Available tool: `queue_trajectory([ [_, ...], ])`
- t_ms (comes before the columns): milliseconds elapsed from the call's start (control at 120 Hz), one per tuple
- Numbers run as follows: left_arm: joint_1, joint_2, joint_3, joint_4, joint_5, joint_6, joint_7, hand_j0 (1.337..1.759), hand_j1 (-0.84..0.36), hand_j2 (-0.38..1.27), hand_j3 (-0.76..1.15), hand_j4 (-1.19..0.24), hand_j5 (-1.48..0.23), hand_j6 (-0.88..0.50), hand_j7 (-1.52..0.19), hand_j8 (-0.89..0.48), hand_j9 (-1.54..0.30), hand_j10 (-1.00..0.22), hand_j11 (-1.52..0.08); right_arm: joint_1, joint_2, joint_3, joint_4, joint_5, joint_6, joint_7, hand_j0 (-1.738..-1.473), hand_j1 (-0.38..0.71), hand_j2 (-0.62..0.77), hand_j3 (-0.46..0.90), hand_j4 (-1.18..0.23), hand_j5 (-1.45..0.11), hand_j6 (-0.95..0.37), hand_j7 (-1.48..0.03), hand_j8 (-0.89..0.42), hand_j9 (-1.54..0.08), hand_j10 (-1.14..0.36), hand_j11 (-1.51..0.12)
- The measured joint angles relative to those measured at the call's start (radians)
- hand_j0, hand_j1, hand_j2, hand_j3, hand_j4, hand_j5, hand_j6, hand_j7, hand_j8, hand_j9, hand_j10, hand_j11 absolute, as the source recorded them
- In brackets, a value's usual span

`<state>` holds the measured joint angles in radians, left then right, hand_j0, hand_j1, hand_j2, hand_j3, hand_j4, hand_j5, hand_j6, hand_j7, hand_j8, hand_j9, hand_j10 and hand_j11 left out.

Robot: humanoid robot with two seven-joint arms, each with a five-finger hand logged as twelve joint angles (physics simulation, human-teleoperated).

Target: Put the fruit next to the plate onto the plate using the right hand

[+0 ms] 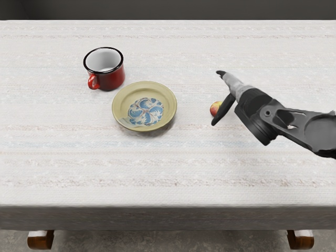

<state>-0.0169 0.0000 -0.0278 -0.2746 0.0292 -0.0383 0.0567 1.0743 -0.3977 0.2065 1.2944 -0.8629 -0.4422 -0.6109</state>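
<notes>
A small red and yellow fruit lies on the table to the right of the plate, a yellow-green dish with a blue pattern in its middle. My right hand comes in from the right edge and hovers just right of the fruit. Its fingers are spread, one pointing up and left, the thumb reaching down beside the fruit and partly covering it. Nothing is held. The plate holds nothing.
A red mug with a white inside stands behind and left of the plate. The table wears a pale cloth and its front edge runs along the bottom of the view.
</notes>
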Motion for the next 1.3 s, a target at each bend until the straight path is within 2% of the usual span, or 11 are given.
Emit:
queue_trajectory([
  [83,0.000,0.000,0.000,0.000,0.000,0.000,0.000,1.658,0.35,0.00,0.00,0.00,0.00,0.00,0.00,0.00,0.00,0.00,0.00,-0.002,0.036,-0.023,-0.048,-0.005,-0.035,0.000,-1.658,-0.31,-0.01,0.00,-0.04,-0.05,-0.04,-0.05,-0.04,-0.05,-0.04,-0.05],
  [283,0.000,0.000,0.000,0.000,0.000,0.000,0.000,1.658,0.35,0.00,0.00,0.00,0.00,0.00,0.00,0.00,0.00,0.00,0.00,-0.015,0.066,-0.038,-0.102,-0.006,-0.059,0.000,-1.658,-0.20,-0.02,0.00,-0.13,-0.17,-0.13,-0.17,-0.13,-0.17,-0.13,-0.17],
  [667,0.000,0.000,0.000,0.000,0.000,0.000,0.000,1.658,0.35,0.00,0.00,0.00,0.00,0.00,0.00,0.00,0.00,0.00,0.00,-0.024,0.085,-0.042,-0.123,-0.001,-0.054,0.000,-1.658,0.02,-0.06,0.00,-0.31,-0.40,-0.31,-0.40,-0.31,-0.40,-0.31,-0.40],
  [850,0.000,0.000,0.000,0.000,0.000,0.000,0.000,1.658,0.35,0.00,0.00,0.00,0.00,0.00,0.00,0.00,0.00,0.00,0.00,-0.024,0.116,-0.042,-0.181,0.002,-0.022,0.000,-1.658,0.06,-0.07,0.00,-0.34,-0.45,-0.34,-0.45,-0.34,-0.45,-0.34,-0.45],
  [1058,0.000,0.000,0.000,0.000,0.000,0.000,0.000,1.658,0.35,0.00,0.00,0.00,0.00,0.00,0.00,0.00,0.00,0.00,0.00,-0.025,0.125,-0.042,-0.196,0.003,-0.013,0.000,-1.658,0.19,-0.08,0.00,-0.45,-0.59,-0.45,-0.59,-0.45,-0.59,-0.45,-0.59],
  [1300,0.000,0.000,0.000,0.000,0.000,0.000,0.000,1.658,0.35,0.00,0.00,0.00,0.00,0.00,0.00,0.00,0.00,0.00,0.00,-0.025,0.126,-0.042,-0.197,0.003,-0.007,0.000,-1.656,0.24,-0.04,0.00,-0.53,-0.69,-0.51,-0.69,-0.39,-0.70,-0.53,-0.70],
])
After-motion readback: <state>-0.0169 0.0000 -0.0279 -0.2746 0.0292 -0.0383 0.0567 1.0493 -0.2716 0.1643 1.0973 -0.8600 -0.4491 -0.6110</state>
